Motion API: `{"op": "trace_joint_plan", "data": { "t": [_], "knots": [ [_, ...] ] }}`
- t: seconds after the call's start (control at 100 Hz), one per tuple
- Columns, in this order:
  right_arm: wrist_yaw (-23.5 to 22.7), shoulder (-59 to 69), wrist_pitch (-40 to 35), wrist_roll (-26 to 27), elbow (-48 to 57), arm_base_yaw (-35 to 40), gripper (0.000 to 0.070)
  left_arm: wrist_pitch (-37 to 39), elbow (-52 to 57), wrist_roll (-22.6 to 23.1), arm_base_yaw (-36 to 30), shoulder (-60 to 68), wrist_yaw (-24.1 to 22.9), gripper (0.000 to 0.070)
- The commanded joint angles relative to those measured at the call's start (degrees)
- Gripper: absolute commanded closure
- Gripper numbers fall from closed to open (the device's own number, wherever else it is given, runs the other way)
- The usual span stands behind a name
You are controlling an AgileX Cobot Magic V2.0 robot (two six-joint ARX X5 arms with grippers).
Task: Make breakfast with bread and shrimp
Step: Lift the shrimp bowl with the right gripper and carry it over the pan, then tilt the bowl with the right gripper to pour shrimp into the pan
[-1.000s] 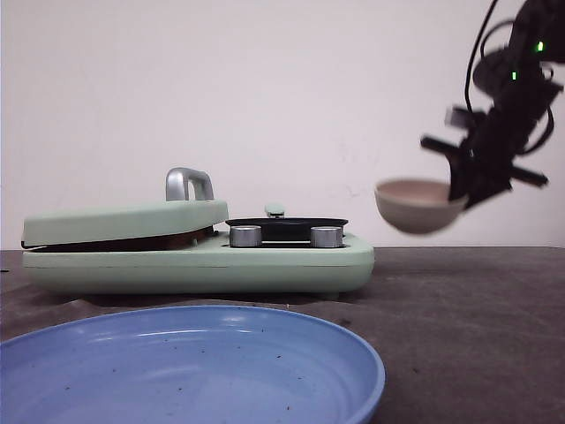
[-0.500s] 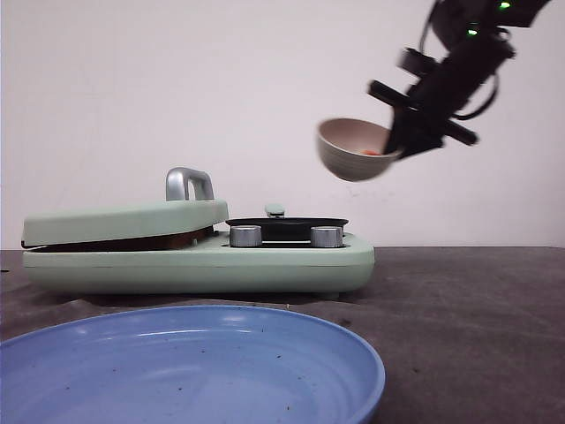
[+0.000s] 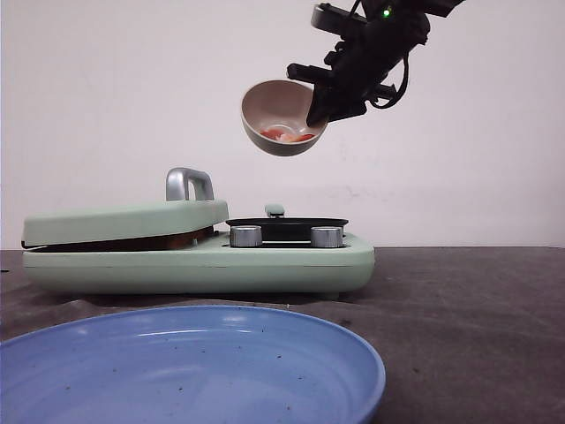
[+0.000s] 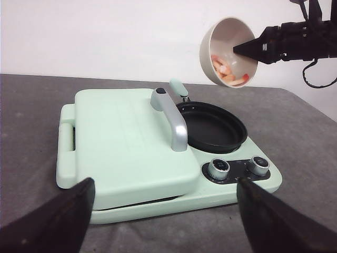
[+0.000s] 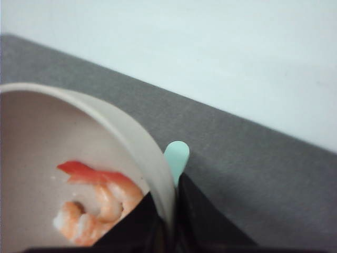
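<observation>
Right gripper (image 3: 320,108) pinches the rim of a round beige bowl (image 3: 282,119), one finger inside, one outside. Bowl is tilted, held in the air above the round black frying pan (image 4: 212,126) of the mint-green breakfast maker (image 3: 199,247). Orange-pink and white curled shrimp (image 5: 97,203) lie inside the bowl. Left gripper (image 4: 163,211) fingers spread apart, holding nothing. Blue round plate (image 3: 190,371) nearest the front camera.

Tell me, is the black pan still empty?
Yes, the black pan shows only its bare dark bottom; the shrimp are still in the tilted bowl above it.
</observation>
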Motion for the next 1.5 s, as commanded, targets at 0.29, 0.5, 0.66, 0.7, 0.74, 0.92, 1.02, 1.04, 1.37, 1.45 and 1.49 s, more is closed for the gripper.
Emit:
{"op": "trace_joint_plan", "data": {
  "t": [0.29, 0.5, 0.66, 0.7, 0.74, 0.92, 1.02, 1.04, 1.37, 1.45, 1.49],
  "knots": [
    [13.44, 0.55, 0.55, -17.49, 1.36, 2.62, 0.07, 0.59, 0.13, 1.16, -0.04, -0.02, -0.17, 0.0231],
    [27.23, 0.55, 1.11, -24.04, 1.36, 4.44, 0.07, 0.57, 0.13, 1.33, -0.04, -0.02, -0.17, 0.0232],
    [33.64, 0.55, 1.11, -28.55, 1.36, 6.08, 0.07, 0.57, 0.13, 1.33, -0.04, -0.02, -0.17, 0.0231],
    [34.34, 0.55, 1.14, -29.05, 1.36, 6.49, 0.07, 0.57, 0.13, 1.33, -0.04, -0.02, -0.17, 0.0231],
    [34.99, 0.55, 1.29, -29.88, 1.36, 6.99, 0.07, 0.57, 0.13, 1.33, -0.04, -0.02, -0.17, 0.0231],
    [41.11, 0.68, 1.99, -36.57, 1.36, 9.55, 0.07, 0.57, 0.13, 1.46, -0.04, -0.02, -0.17, 0.0231],
    [45.29, 0.68, 2.91, -40.17, 1.33, 10.88, 0.07, 0.57, 0.13, 1.57, -0.04, -0.02, -0.17, 0.0231],
    [46.1, 0.68, 3.19, -40.72, 1.33, 11.13, 0.07, 0.57, 0.13, 1.57, -0.04, -0.02, -0.15, 0.0232],
    [53.88, 0.7, 7.87, -45.29, 1.31, 14.25, 0.07, 0.44, 0.13, 2.62, -0.04, -0.02, -0.15, 0.0232],
    [53.86, 0.72, 8.61, -45.88, 1.31, 14.8, 0.07, 0.24, 0.13, 2.99, -0.04, -0.02, -0.15, 0.0232],
    [53.83, 0.96, 9.55, -46.66, 1.31, 14.91, 0.07, 0.11, 0.13, 3.1, -0.04, -0.02, -0.15, 0.0232]
  ]
}}
